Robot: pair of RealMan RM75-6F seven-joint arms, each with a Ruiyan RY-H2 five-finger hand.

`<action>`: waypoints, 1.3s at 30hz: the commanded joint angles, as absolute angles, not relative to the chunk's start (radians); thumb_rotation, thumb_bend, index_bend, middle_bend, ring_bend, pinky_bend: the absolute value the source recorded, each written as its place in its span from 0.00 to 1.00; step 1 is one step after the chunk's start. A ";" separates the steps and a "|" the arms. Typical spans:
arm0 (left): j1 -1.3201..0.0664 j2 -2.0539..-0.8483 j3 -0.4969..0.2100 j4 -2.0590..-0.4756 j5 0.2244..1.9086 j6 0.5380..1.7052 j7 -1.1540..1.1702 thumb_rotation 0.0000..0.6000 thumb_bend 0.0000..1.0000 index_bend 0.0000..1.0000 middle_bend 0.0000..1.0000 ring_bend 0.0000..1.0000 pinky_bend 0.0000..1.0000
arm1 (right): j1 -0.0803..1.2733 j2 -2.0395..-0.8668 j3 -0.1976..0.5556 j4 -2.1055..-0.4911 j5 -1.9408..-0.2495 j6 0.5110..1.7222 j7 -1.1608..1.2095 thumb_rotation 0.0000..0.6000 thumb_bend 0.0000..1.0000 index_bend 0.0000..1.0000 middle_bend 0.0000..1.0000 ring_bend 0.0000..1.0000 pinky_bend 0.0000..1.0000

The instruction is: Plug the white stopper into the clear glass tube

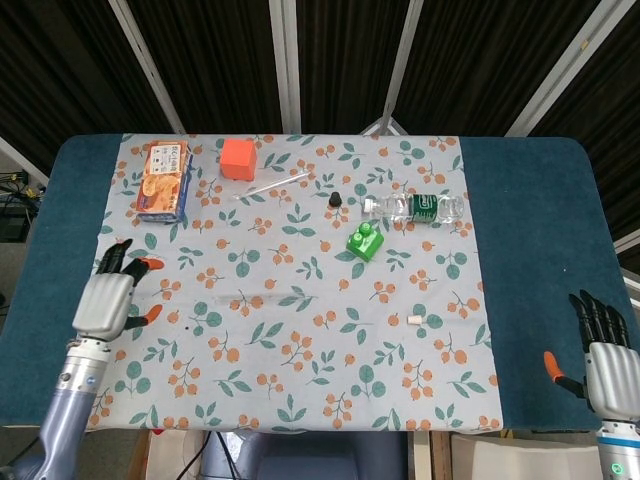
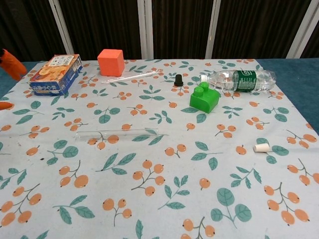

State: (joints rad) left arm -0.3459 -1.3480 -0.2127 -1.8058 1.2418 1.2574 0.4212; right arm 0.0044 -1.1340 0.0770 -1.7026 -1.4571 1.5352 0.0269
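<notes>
Hands first: right hand (image 1: 606, 360) hovers at the near right corner over blue table cover (image 1: 540, 250), fingers straight and slightly apart, holding nothing, well right of the white stopper (image 1: 417, 320). Left hand (image 1: 108, 297) hovers over the near left edge of the floral cloth (image 1: 300, 350), fingers apart with orange tips spread, empty; only those tips show at the chest view's left edge. White stopper lies on its side on the cloth, near and right of the clear glass tube (image 2: 117, 132). Tube lies flat mid-cloth, lengthwise left to right, well apart from the stopper, right of the left hand. Beyond the tube: green brick (image 1: 364, 241), then black cap (image 1: 335, 200) and water bottle (image 1: 415, 208) on its side. Farthest from the tube: thin dropper (image 1: 272, 185), orange cube (image 1: 238, 158), snack box (image 1: 163, 180) at far left.
</notes>
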 commanded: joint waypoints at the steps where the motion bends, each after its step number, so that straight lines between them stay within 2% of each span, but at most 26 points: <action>1: -0.413 -1.449 -0.247 -1.764 1.157 1.220 0.505 1.00 0.33 0.35 0.35 0.02 0.00 | 0.006 -1.134 0.080 -1.702 -1.450 1.530 0.032 1.00 0.38 0.00 0.00 0.00 0.00; 7: -0.494 -1.626 -0.269 -1.662 1.053 1.218 0.625 1.00 0.34 0.42 0.40 0.02 0.00 | 0.006 -1.125 0.082 -1.710 -1.437 1.519 0.050 1.00 0.38 0.00 0.00 0.00 0.00; 15: -0.565 -1.785 -0.278 -1.549 0.953 1.232 0.741 1.00 0.43 0.44 0.43 0.04 0.00 | 0.005 -1.115 0.081 -1.720 -1.432 1.511 0.064 1.00 0.38 0.00 0.00 0.00 0.00; 27: -0.641 -1.918 -0.302 -1.454 0.870 1.233 0.812 1.00 0.45 0.46 0.43 0.04 0.00 | 0.005 -1.109 0.080 -1.725 -1.434 1.504 0.085 1.00 0.38 0.00 0.00 0.00 0.00; 39: -0.672 -1.971 -0.310 -1.416 0.811 1.257 0.868 1.00 0.45 0.46 0.43 0.04 0.00 | 0.007 -1.101 0.079 -1.734 -1.430 1.490 0.112 1.00 0.38 0.00 0.00 0.00 0.00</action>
